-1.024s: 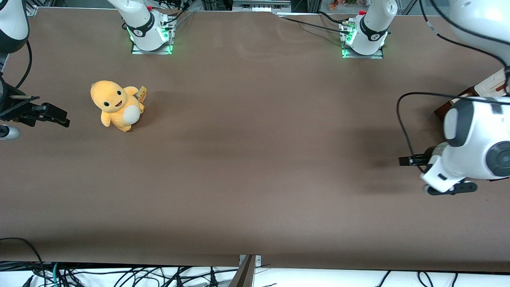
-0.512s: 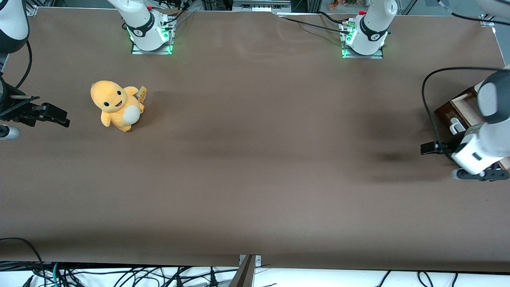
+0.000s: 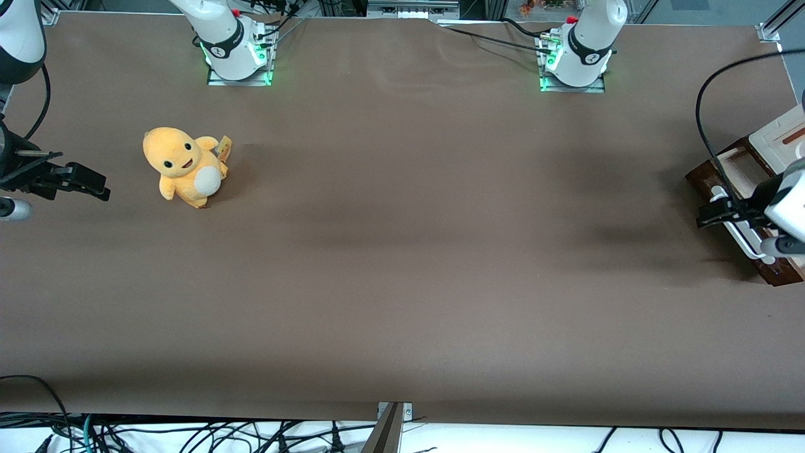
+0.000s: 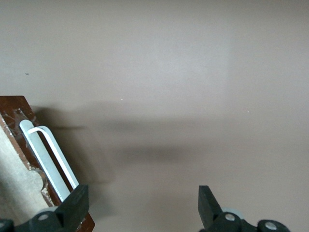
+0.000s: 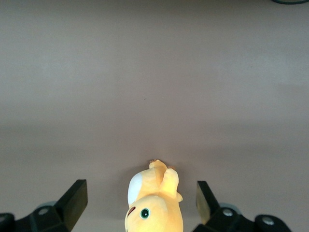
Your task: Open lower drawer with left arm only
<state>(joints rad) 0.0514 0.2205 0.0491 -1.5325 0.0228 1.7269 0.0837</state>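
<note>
The lower drawer [image 3: 773, 274] stands at the working arm's end of the table. Its dark brown front carries a long white bar handle [image 3: 744, 240]. Its pale inside [image 3: 744, 165] shows between the front and a cream-white panel [image 3: 782, 135]. My left gripper [image 3: 710, 212] hovers at the handle's end that is farther from the front camera. It is open and holds nothing. In the left wrist view the handle [image 4: 48, 159] and the brown front [image 4: 13, 113] lie beside one black finger [image 4: 73, 209]. The gripper's gap [image 4: 140, 212] is over bare table.
An orange plush toy [image 3: 182, 165] sits toward the parked arm's end of the table, and also shows in the right wrist view [image 5: 154, 203]. Two arm bases [image 3: 238, 50] with green lights stand at the table edge farthest from the front camera. A black cable [image 3: 704, 135] loops above the drawer.
The left arm has swung toward the table's end and away from the front camera, uncovering the drawer. Its gripper now sits at the handle.
</note>
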